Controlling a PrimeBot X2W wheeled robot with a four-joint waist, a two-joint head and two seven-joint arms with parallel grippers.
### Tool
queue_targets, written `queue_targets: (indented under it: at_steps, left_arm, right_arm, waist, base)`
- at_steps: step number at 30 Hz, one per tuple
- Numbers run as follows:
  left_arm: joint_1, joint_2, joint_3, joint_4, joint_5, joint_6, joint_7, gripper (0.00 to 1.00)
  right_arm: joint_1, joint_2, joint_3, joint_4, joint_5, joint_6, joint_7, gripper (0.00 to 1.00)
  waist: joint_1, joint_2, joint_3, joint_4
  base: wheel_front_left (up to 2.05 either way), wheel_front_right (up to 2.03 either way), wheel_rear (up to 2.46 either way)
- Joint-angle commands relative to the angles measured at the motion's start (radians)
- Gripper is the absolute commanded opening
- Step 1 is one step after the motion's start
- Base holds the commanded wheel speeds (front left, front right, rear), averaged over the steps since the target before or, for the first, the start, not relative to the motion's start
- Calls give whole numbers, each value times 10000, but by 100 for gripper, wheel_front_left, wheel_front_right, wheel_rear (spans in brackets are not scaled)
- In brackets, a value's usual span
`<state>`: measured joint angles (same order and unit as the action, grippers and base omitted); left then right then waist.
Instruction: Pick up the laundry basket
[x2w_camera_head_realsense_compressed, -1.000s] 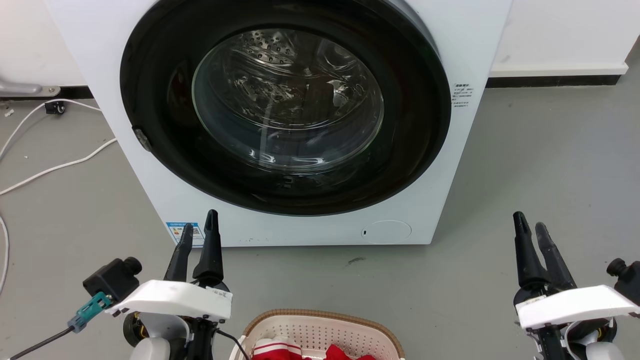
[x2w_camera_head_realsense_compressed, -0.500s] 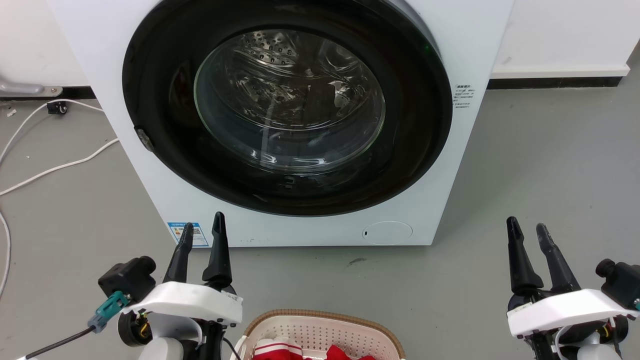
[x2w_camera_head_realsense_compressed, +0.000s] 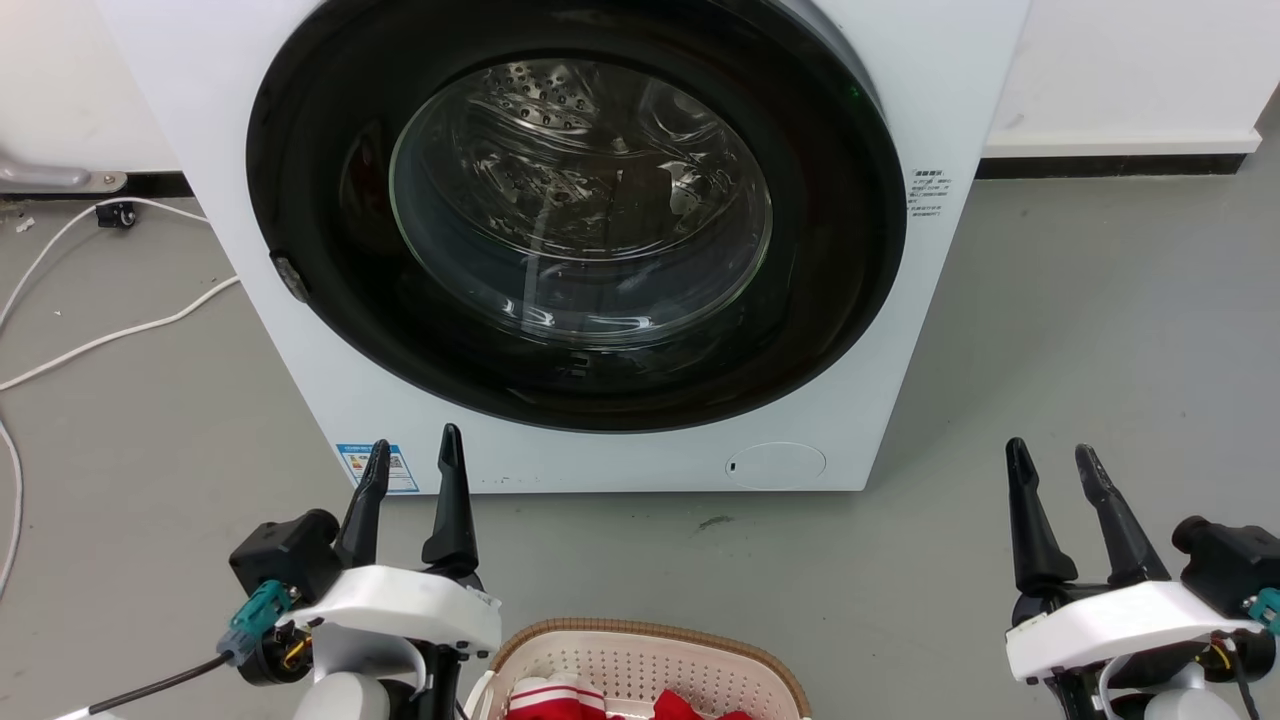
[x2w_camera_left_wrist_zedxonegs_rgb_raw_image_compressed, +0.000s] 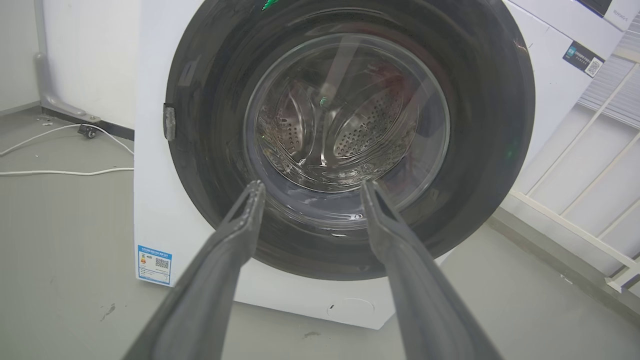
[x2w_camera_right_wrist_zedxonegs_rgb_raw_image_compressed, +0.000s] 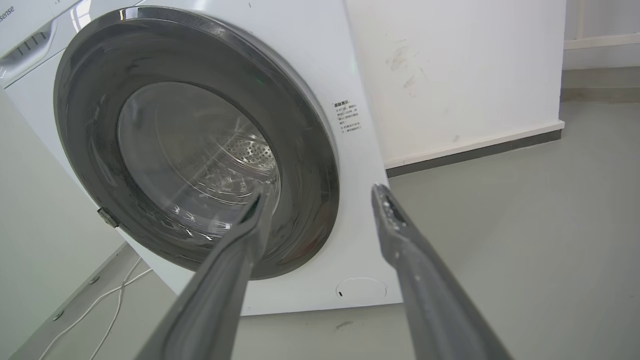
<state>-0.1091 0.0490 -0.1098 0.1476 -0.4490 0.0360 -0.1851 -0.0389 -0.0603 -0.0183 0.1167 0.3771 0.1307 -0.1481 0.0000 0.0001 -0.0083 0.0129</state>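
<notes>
The laundry basket (x2w_camera_head_realsense_compressed: 640, 655) is cream-white with perforated walls and a brown woven-look rim; just its far end pokes in at the bottom middle of the head view, with red and white cloth (x2w_camera_head_realsense_compressed: 610, 702) inside. My left gripper (x2w_camera_head_realsense_compressed: 412, 452) hovers open just left of the basket, fingers aimed at the washing machine. My right gripper (x2w_camera_head_realsense_compressed: 1052, 456) is open too, well off to the basket's right. Both wrist views look past open, empty fingers, the left gripper (x2w_camera_left_wrist_zedxonegs_rgb_raw_image_compressed: 311, 188) and the right gripper (x2w_camera_right_wrist_zedxonegs_rgb_raw_image_compressed: 320, 192), at the machine's door.
A white front-loading washing machine (x2w_camera_head_realsense_compressed: 935, 90) with a closed dark round door (x2w_camera_head_realsense_compressed: 580, 215) stands straight ahead on the grey floor. White cables (x2w_camera_head_realsense_compressed: 110, 335) run over the floor at the left. A white wall with a dark skirting (x2w_camera_head_realsense_compressed: 1110, 162) closes the back right.
Both grippers have turned somewhat in place. Neither one has really shifted. The basket has not moved.
</notes>
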Motion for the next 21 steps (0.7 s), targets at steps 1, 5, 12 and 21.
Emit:
queue_targets:
  at_steps: [1, 5, 12, 21]
  left_arm:
    - [-205, 25, -40, -5, 276, 67, -105, 100]
    - [-203, 24, -84, 47, 668, 160, -193, 100]
    - [-250, 24, -138, 222, 1388, 250, -336, 100]
    - [-246, 23, -248, 376, 2138, 422, -521, 100]
  right_arm:
    - [27, 18, -35, -117, -372, 0, -50, 100]
    - [64, 48, -154, -121, -838, 0, -16, 100]
    - [121, 80, -241, -157, -1666, -1, 20, 100]
    - [169, 98, -274, -201, -2484, -1, 44, 100]
  waist:
    - [0, -1, -3, -1]
    - [0, -1, -12, 8]
    - [0, -1, -15, 24]
    - [0, -1, -1, 31]
  base:
    - [0, 0, 0]
    - [0, 0, 0]
    - [0, 0, 0]
    - [0, 0, 0]
